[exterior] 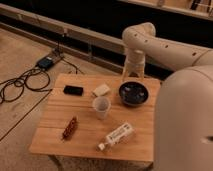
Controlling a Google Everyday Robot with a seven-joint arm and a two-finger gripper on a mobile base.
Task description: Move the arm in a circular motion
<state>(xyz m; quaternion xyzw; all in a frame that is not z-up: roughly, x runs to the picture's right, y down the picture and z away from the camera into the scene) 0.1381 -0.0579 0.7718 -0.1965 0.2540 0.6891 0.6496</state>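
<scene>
A light wooden table (86,131) stands on speckled beige floor (17,50), dark cables (17,86) beside it, a dark wall (95,15) behind.
</scene>
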